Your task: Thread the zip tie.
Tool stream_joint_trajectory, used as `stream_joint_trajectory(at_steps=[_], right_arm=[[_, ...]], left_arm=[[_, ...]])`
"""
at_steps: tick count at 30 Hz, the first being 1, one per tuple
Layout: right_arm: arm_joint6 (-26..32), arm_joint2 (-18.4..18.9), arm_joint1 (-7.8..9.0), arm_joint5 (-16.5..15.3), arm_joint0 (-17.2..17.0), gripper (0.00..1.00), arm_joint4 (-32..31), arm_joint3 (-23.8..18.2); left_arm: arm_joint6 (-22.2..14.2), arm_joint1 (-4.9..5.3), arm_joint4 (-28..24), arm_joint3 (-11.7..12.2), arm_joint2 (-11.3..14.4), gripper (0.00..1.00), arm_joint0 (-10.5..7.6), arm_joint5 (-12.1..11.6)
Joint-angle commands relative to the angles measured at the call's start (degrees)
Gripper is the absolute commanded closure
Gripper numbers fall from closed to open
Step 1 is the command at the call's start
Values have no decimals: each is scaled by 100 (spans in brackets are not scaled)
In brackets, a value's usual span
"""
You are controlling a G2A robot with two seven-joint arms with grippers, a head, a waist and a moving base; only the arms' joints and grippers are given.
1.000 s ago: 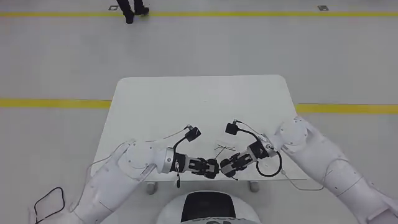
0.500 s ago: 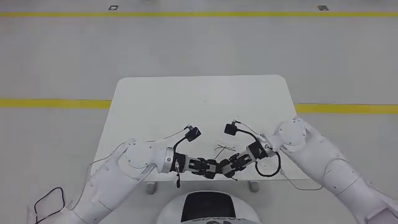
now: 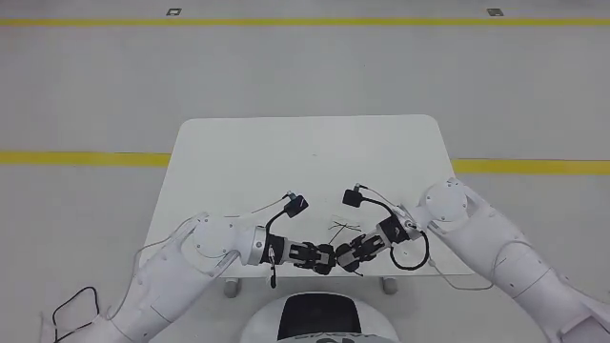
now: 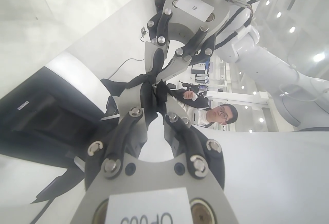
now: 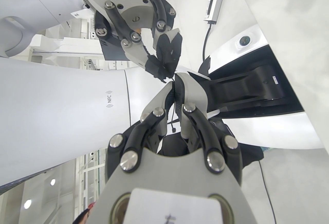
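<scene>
My two grippers meet tip to tip just above the white table's [image 3: 305, 152] front edge. The right gripper [image 5: 176, 84] is shut on a thin black zip tie [image 5: 175, 106], whose strap runs down between its fingers with a short tail hanging free. The left gripper [image 4: 154, 92] faces it, black pads slightly apart, closing on the tie's other end, which the pads hide. From above, the left gripper [image 3: 329, 258] and right gripper [image 3: 349, 252] nearly touch. The right gripper [image 4: 155, 73] also stands close ahead in the left wrist view, and the left gripper [image 5: 165, 68] in the right wrist view.
A few loose black zip ties [image 3: 341, 226] lie on the table just beyond the grippers. Black cables loop off both wrists. A grey power adapter [image 5: 214, 6] lies on the floor below the table's edge.
The two grippers have stayed in place; their tips still meet.
</scene>
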Motion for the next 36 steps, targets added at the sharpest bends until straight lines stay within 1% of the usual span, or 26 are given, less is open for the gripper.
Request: stream_joint_trajectory(at_steps=[1,11,12,13,15,16,23,24,33,36], right_arm=[[0,7,0,0,-6,100,-2,-3],[0,9,1,0,-10,100,-26,-11],[0,9,1,0,-12,100,-29,-17],[0,9,2,0,-14,100,-35,-24],[0,10,4,0,-18,100,-53,-34],[0,9,4,0,-20,100,-57,-36],[0,-33,-1,0,0,100,-77,-17],[0,-42,-2,0,5,100,-81,-13],[0,-105,-1,0,46,100,-76,-8],[0,-124,-1,0,57,100,-65,-12]], left_arm=[[10,8,-11,9,21,100,-11,0],[89,47,-65,48,88,100,-60,-10],[95,51,-71,48,91,97,-61,-11],[102,56,-77,50,93,91,-62,-11],[114,66,-92,56,100,83,-64,-14],[118,71,-96,58,104,82,-65,-13],[139,100,-127,58,141,85,-89,-24],[140,105,-132,60,148,87,-94,-25],[162,137,-155,64,210,93,-136,-22],[177,147,-166,66,229,92,-147,-20]])
